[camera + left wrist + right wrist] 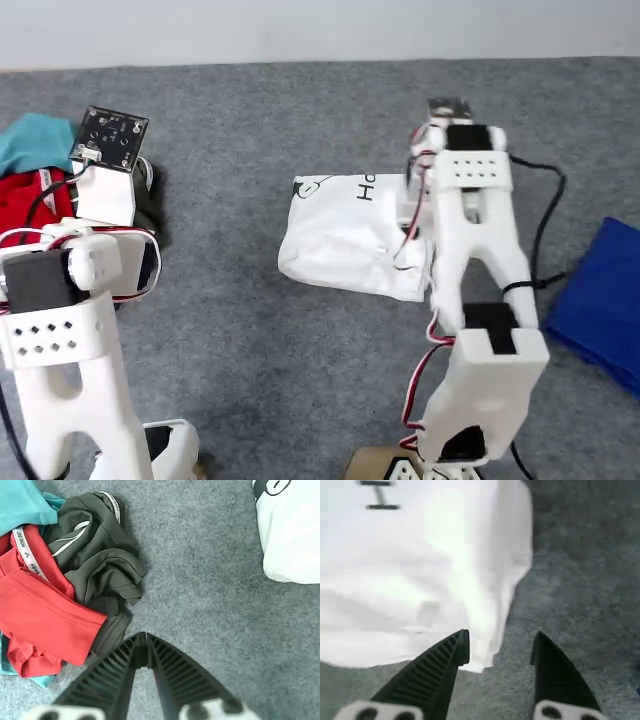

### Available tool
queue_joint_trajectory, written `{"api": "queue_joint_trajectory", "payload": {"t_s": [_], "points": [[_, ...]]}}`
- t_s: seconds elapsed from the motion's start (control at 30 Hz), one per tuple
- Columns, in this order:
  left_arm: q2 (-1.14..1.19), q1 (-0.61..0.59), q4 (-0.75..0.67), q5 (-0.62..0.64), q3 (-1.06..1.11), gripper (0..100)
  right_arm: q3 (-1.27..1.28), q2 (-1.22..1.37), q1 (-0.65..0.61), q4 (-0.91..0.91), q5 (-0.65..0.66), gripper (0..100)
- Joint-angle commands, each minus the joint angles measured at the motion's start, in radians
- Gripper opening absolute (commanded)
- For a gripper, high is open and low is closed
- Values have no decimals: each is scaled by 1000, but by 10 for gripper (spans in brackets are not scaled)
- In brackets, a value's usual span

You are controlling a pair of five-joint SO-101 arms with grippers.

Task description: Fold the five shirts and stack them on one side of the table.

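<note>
A partly folded white shirt point(340, 235) with black print lies mid-table. My right gripper point(501, 645) is open just above its edge, one finger point(447, 662) over the cloth point(420, 565) and the other over bare carpet. At the far left is a crumpled pile: a teal shirt point(35, 140), a red shirt point(20, 205) and a dark olive shirt point(100, 565). My left gripper point(145, 639) is shut and holds nothing, its tips at the near rim of the olive shirt beside the red shirt point(45, 610). A blue shirt point(605, 300) lies at the right edge.
Grey carpet point(240, 350) covers the table, with open room between the pile and the white shirt point(292, 535). A brown cardboard piece point(375, 465) sits by the right arm's base. The back edge meets a pale wall.
</note>
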Motion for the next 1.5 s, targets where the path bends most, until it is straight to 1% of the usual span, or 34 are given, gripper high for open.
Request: {"api": "queue_joint_trajectory", "payload": {"t_s": [0.0,0.13,0.2,0.27,0.4,0.6,0.8,0.93,1.1,1.27,1.47], "points": [[0,2,-15,-6,-5,5,-60,-71,-96,33,8,127],[0,2,-15,-6,-5,5,-58,-44,-211,22,6,2],[0,0,-15,-6,-5,5,-58,-21,-266,5,6,21],[0,-2,-15,-6,-5,5,-58,7,-314,-30,6,8],[0,-2,-15,-6,-5,5,-58,68,-374,-105,6,10],[2,-2,-15,-5,-5,5,-58,197,-387,-180,6,10],[2,-2,-15,-5,-4,5,-57,283,-401,-44,14,10],[2,-2,-17,-5,-4,5,-68,262,-389,8,44,10],[2,-2,-17,-6,-4,5,-123,143,-386,33,75,10],[2,-2,-17,-6,-4,5,-144,68,-440,-15,71,10],[2,-2,-17,-6,-4,5,-143,127,-515,-124,71,10]]}}
